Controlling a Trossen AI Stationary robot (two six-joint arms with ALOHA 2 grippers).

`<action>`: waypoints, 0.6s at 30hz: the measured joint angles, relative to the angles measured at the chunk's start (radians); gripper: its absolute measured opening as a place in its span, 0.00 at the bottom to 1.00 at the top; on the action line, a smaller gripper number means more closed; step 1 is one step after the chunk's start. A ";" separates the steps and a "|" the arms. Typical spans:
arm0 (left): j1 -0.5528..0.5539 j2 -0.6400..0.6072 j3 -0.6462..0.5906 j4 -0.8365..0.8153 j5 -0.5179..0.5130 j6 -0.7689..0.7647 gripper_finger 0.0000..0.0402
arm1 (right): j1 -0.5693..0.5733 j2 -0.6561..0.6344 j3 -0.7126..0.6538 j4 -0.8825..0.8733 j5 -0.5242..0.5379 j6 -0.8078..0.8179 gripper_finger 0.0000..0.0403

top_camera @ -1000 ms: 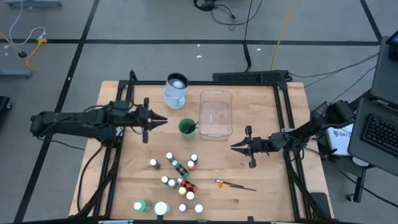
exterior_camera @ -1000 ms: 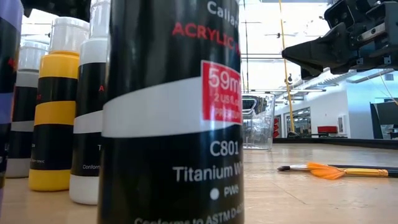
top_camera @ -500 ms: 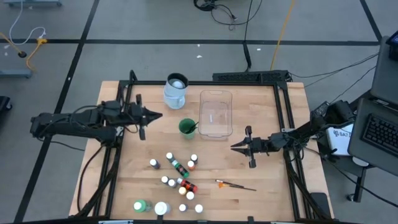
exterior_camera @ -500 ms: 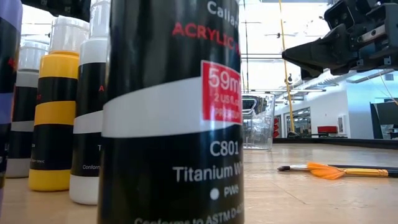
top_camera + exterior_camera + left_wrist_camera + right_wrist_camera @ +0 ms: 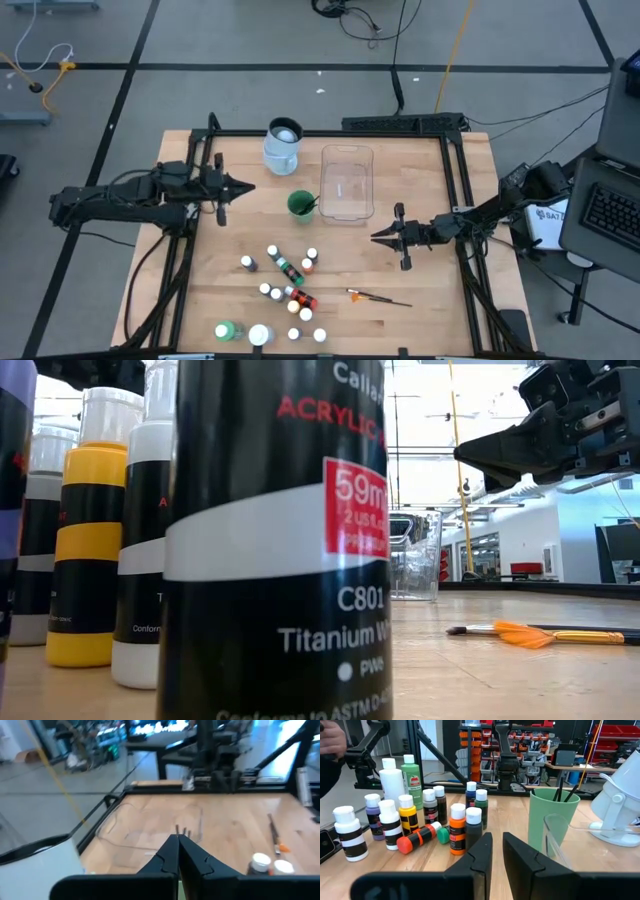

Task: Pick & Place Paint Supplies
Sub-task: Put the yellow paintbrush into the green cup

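On the wooden bench (image 5: 440, 310), high view: small white-capped paint bottles (image 5: 290, 285) cluster at the near middle; left end effector (image 5: 238, 187) and right end effector (image 5: 380, 237) hover apart, empty. Left wrist view: fingers pressed together. Right wrist view: fingers narrowly parted before a green cup (image 5: 551, 822).

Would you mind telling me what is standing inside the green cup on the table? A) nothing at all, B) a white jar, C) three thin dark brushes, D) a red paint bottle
C: in the right wrist view, three thin dark brushes stick up out of the green cup, while the paint bottles and the white jar stand on the table beside it.
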 joint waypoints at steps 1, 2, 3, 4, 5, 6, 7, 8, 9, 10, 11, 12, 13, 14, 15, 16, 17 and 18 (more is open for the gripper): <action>0.000 -0.019 -0.026 0.027 0.019 0.005 0.00 | 0.000 0.000 0.000 0.000 0.000 -0.001 0.09; 0.000 -0.040 -0.057 0.062 0.040 0.006 0.00 | 0.000 0.000 0.000 0.000 0.000 -0.001 0.09; 0.000 -0.061 -0.090 0.096 0.060 0.003 0.00 | 0.000 0.000 0.000 0.000 0.000 -0.001 0.09; 0.002 -0.081 -0.123 0.124 0.083 0.003 0.00 | 0.000 0.000 0.000 0.000 0.000 -0.002 0.09; 0.005 -0.101 -0.156 0.151 0.106 0.003 0.00 | 0.000 0.000 0.000 0.000 0.000 -0.002 0.09; 0.008 -0.121 -0.189 0.172 0.129 0.003 0.00 | 0.000 0.000 0.000 0.000 0.000 -0.002 0.09; 0.011 -0.140 -0.220 0.194 0.150 0.003 0.00 | 0.000 0.000 0.000 0.000 0.000 -0.002 0.09; 0.015 -0.158 -0.249 0.212 0.170 0.004 0.00 | 0.000 0.000 0.000 0.000 0.000 -0.002 0.09; 0.018 -0.174 -0.273 0.227 0.189 0.008 0.00 | 0.000 0.000 0.000 0.000 0.000 -0.001 0.09; 0.022 -0.188 -0.295 0.245 0.208 0.010 0.00 | 0.000 0.000 0.000 0.000 0.000 0.001 0.09; 0.027 -0.201 -0.313 0.257 0.219 0.010 0.00 | 0.000 0.000 0.000 0.000 0.000 0.004 0.09; 0.033 -0.216 -0.327 0.268 0.219 0.003 0.00 | 0.000 0.000 0.000 0.000 0.000 0.007 0.09; 0.040 -0.230 -0.339 0.271 0.216 -0.001 0.00 | 0.000 0.000 0.000 0.000 0.000 0.008 0.09; 0.048 -0.243 -0.349 0.272 0.215 -0.003 0.00 | 0.000 0.000 0.000 0.000 0.000 0.008 0.09; 0.055 -0.255 -0.359 0.272 0.215 -0.002 0.00 | 0.000 0.000 0.000 0.000 0.000 0.008 0.09; 0.061 -0.265 -0.369 0.273 0.220 -0.001 0.00 | 0.000 0.000 0.000 0.000 0.000 0.008 0.09; 0.066 -0.274 -0.379 0.273 0.225 0.000 0.00 | 0.000 0.000 0.000 0.000 0.000 0.008 0.09; 0.070 -0.282 -0.390 0.277 0.230 0.001 0.00 | 0.000 0.000 0.000 0.000 0.000 0.005 0.09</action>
